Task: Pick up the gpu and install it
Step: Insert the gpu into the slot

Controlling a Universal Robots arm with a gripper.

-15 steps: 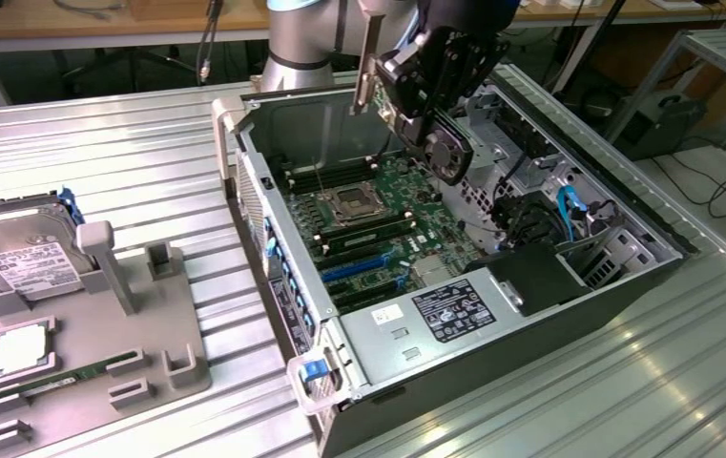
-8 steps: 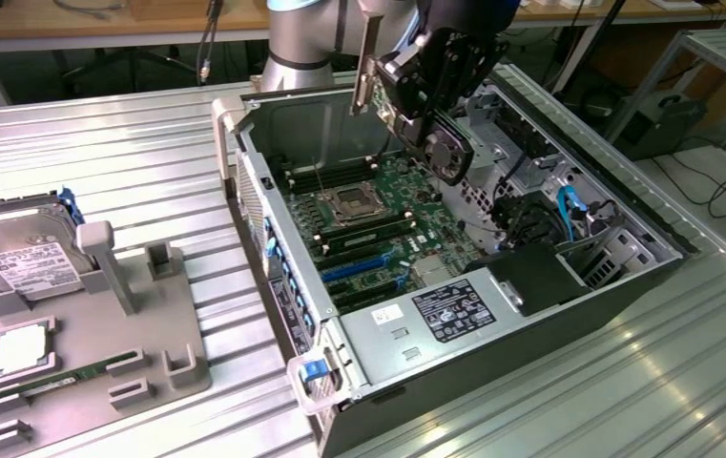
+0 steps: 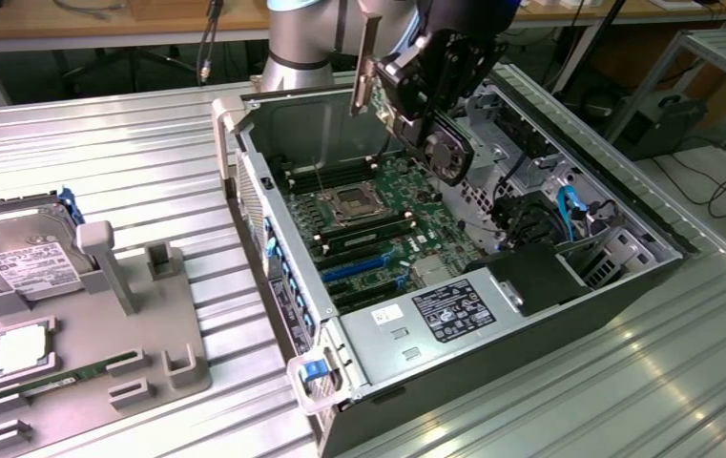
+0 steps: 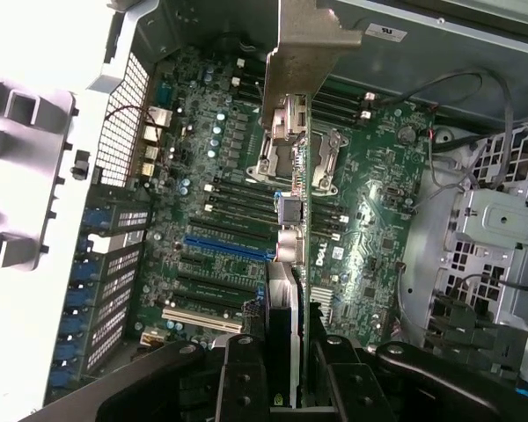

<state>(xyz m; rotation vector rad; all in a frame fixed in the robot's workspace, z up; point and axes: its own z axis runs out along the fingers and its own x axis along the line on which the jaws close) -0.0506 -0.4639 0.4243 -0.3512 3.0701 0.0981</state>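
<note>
Exterior view: the gripper (image 3: 416,91) hangs over the open computer case (image 3: 251,181), clamped on the gpu (image 3: 445,153). The card sticks out below the fingers, round fan showing, and its silvery bracket (image 3: 365,62) is up beside them. In the wrist view the card runs edge-on between the jaws, with the motherboard (image 4: 378,220) and its blue slot (image 4: 229,249) well beneath.

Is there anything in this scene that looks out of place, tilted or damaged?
Nothing looks damaged or spilled. Only the gpu is out of place: the fingers grip it in the air over the open case, at a slant, above the motherboard and in no slot.
</note>
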